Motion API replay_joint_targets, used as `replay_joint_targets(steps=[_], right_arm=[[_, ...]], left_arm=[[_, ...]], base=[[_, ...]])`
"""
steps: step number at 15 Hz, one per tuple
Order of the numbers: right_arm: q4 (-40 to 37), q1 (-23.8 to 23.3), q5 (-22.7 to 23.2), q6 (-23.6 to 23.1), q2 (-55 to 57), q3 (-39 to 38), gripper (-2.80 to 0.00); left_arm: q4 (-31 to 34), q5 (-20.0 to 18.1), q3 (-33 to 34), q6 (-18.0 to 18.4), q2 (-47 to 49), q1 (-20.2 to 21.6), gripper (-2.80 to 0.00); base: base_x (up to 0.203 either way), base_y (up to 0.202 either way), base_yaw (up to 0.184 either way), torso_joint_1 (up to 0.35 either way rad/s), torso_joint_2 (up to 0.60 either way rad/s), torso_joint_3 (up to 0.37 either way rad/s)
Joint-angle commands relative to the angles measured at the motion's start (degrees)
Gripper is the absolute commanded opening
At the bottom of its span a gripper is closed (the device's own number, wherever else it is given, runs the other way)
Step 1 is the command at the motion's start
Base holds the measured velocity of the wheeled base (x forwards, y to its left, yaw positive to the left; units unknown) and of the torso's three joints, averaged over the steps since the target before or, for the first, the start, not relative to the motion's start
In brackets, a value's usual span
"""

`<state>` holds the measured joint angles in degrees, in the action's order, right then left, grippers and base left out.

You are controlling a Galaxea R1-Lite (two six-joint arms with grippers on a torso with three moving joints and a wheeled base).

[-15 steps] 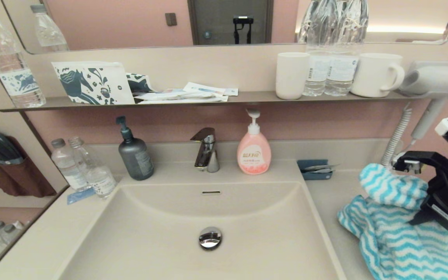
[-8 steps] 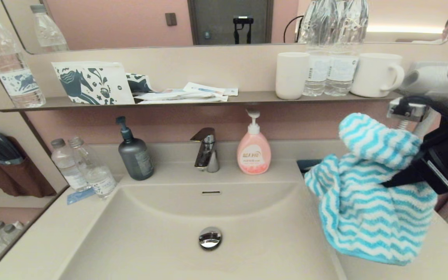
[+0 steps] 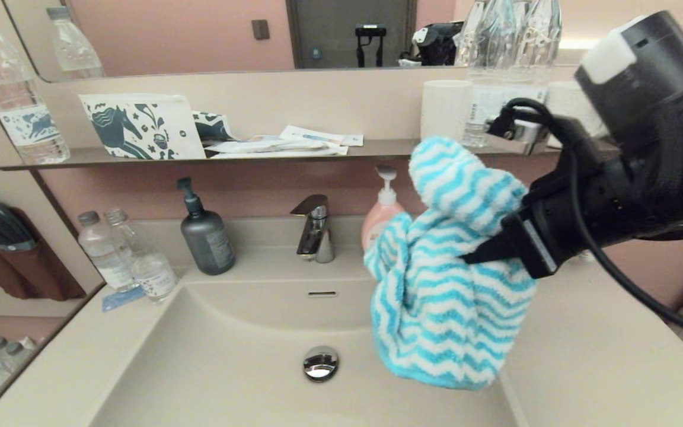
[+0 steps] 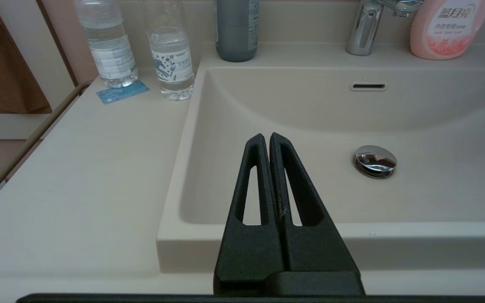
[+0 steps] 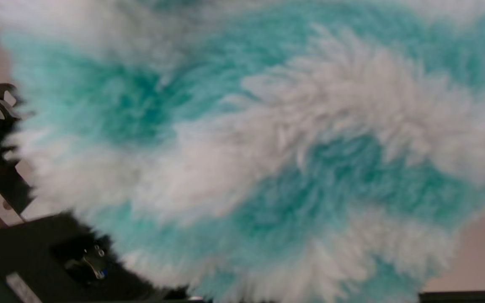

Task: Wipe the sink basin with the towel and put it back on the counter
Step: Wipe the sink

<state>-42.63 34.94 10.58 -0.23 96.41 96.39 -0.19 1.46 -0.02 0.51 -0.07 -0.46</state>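
- At the far left of the counter (image 3: 51,362), two water bottles (image 3: 125,258) stand just beside the basin's corner with a small blue card (image 3: 121,298) at their foot, well out of any wiping path.
- Next along, the left gripper (image 4: 269,143) shows only in its own wrist view: its fingers are pressed together on nothing, and it hangs parked at the near edge of the sink basin (image 3: 229,362), pointing in over the rim, so the other arm has the bowl to itself.
- Behind the basin, a dark grey pump bottle (image 3: 205,234) and the chrome faucet (image 3: 315,228) line the back ledge; the overflow slot (image 3: 322,293) sits below the faucet and the round drain plug (image 3: 321,363) lies on the basin floor, uncovered.
- Right of centre, the towel (image 3: 445,279) hangs in the air over the basin's right side, touching nothing below and partly hiding a pink soap dispenser (image 3: 380,216). It droops bunched, probably because it is pinched near its top.
- Farthest right, the right gripper (image 3: 484,252) is clamped on the towel from the side, with its arm reaching in above the right-hand counter; a grip that high leaves a loose wad below to press on the basin.
- Wiping has not begun, by my reading; lowering the towel comes next.
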Motion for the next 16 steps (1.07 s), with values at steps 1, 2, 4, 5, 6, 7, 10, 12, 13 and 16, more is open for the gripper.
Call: replay_joint_targets(steps=[1,2,4,5,6,7,10,12,13,16], right_arm=[[1.6,4.3,-1.2,2.5,6.2,0.0,-2.80],[1.9,5.5,-2.6,3.0,8.4,0.0,-2.80],[2.1,7.7,-6.6,3.3,13.4,0.0,-2.80],[2.0,8.5,-8.3,3.3,15.5,0.0,-2.80],[1.8,9.6,-10.0,3.4,17.2,-0.2,-2.80],[1.8,10.3,-10.8,3.4,18.5,-0.3,-2.80],[-2.1,11.5,-14.2,1.6,23.2,0.0,-2.80],[-4.1,12.9,-16.3,0.5,26.5,0.0,-2.80],[-4.2,13.3,-16.5,0.2,27.9,0.1,-2.80],[-4.2,13.6,-16.6,-0.6,32.2,0.5,-2.80]], left_arm=[[0.0,0.0,-0.1,0.0,0.1,0.0,-2.80],[0.0,0.0,0.0,0.0,0.1,0.0,-2.80],[0.0,0.0,0.0,0.0,0.1,0.0,-2.80],[0.0,0.0,-0.1,0.0,0.1,-0.1,-2.80],[-0.1,0.0,0.0,0.0,0.1,0.0,-2.80],[-0.1,0.0,-0.1,0.0,0.1,0.0,-2.80],[0.0,0.0,-0.1,0.0,0.1,-0.1,-2.80],[-0.1,0.0,0.0,0.0,0.1,0.0,-2.80],[-0.1,0.0,-0.1,0.0,0.1,0.0,-2.80],[0.0,0.0,0.0,0.0,0.1,0.0,-2.80]], base=[[0.000,0.000,0.000,0.000,0.00,0.000],[0.000,0.000,0.000,0.000,0.00,0.000],[0.000,0.000,0.000,0.000,0.00,0.000],[0.000,0.000,0.000,0.000,0.00,0.000],[0.000,0.000,0.000,0.000,0.00,0.000],[0.000,0.000,0.000,0.000,0.00,0.000],[0.000,0.000,0.000,0.000,0.00,0.000],[0.000,0.000,0.000,0.000,0.00,0.000],[0.000,0.000,0.000,0.000,0.00,0.000],[0.000,0.000,0.000,0.000,0.00,0.000]])
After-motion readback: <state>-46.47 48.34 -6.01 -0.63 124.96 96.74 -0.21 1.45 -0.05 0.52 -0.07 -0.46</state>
